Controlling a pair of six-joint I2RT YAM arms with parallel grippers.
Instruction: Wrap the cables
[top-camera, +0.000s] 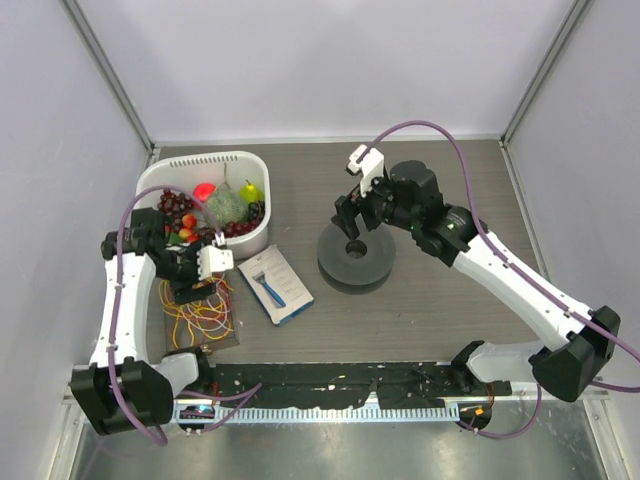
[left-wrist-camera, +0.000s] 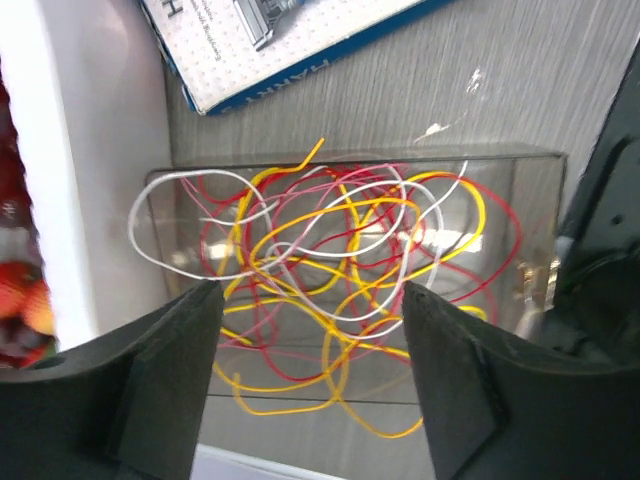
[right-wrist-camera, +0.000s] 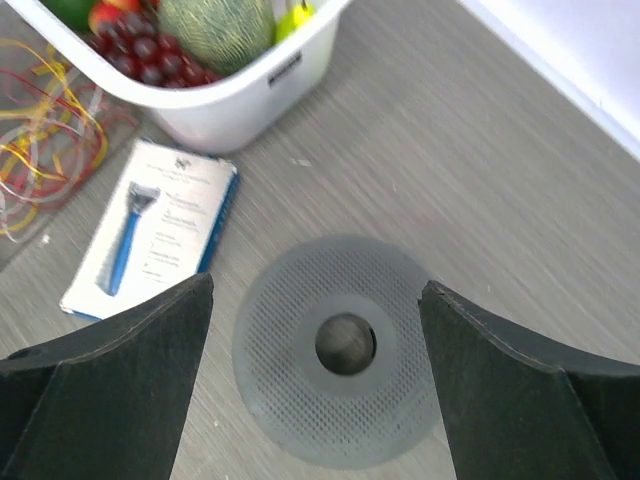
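Grey wood-grain table (top-camera: 470, 170) fills the cell between pale walls, and both our pincers hang over it. Our left gripper (left-wrist-camera: 310, 345) has its jaws spread with nothing between them, directly above the cables (left-wrist-camera: 330, 250). These are a loose tangle of thread-thin yellow, red, white and pink wires lying in a shallow clear tray (left-wrist-camera: 530, 190) near the front left of the table. Our right gripper (right-wrist-camera: 315, 290) is likewise spread wide and empty, poised over the spool (right-wrist-camera: 285, 345). The spool is a dark grey round perforated disc with a central hole, lying flat toward the middle of the table, well apart from the tray. We judge the step in hand to be picking one strand out of the tangle so it can go to the spool. To do that well we should come down on a single yellow loop where it stands clear of the others, perhaps the end that sticks out past the tray's edge. We should close gently and lift slowly, because the strands cross one another and a careless pinch could drag the whole bunch, or the tray, along. The wires look springy and curled, and we cannot see any of them reaching the spool. Between tray and spool lies a razor pack (top-camera: 275, 283), and just beyond the tray stands a white basket (top-camera: 250, 243) of fruit, both worth steering round.
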